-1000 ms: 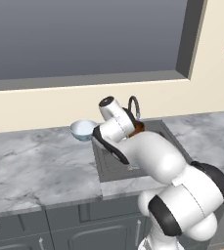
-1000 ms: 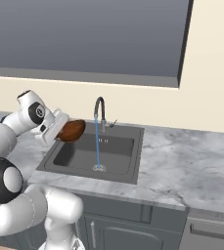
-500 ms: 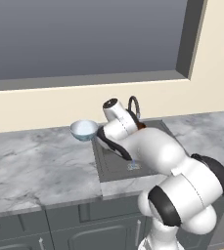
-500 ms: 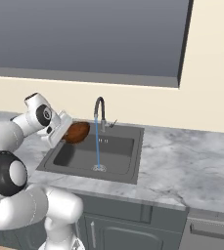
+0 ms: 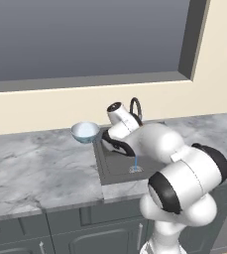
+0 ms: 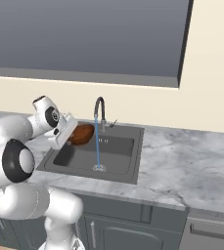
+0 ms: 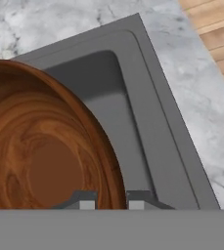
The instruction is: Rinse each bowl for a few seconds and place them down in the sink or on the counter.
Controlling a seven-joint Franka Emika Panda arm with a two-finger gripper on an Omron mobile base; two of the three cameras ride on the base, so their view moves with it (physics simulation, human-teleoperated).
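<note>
Fingers [image 7: 111, 199] of ours are clamped on the rim of the brown wooden bowl [image 7: 40, 146], one tip inside the rim and the other outside it, as the hand view shows; the bowl's grained hollow faces that camera, and beyond its edge lies the dark grey sink [image 7: 133, 122] with marbled counter [image 7: 196, 97] past the basin's rim and a strip of wooden floor [image 7: 216, 34] at the far corner.

From the right base view we see the brown wooden bowl [image 6: 81, 134] held above the left part of the sink [image 6: 123, 161], tilted on its side, just beside the stream of water [image 6: 98, 146] that falls from the dark gooseneck faucet [image 6: 99, 110] to the drain; whether the bowl touches the water we cannot tell; the fingers themselves are hidden there behind the hand [image 6: 63, 132].

From the left base view our arm [image 5: 149, 141] reaches across the sink [image 5: 110, 168], covering most of it; the pale blue bowl [image 5: 85, 132] stands upright on the counter [image 5: 35, 173], just beside the sink's left back corner; the faucet [image 5: 135, 106] curves up behind the arm, and a short run of water [image 5: 135, 163] shows beneath it; a long grey window [image 5: 85, 39] spans the wall above the counter.
</note>
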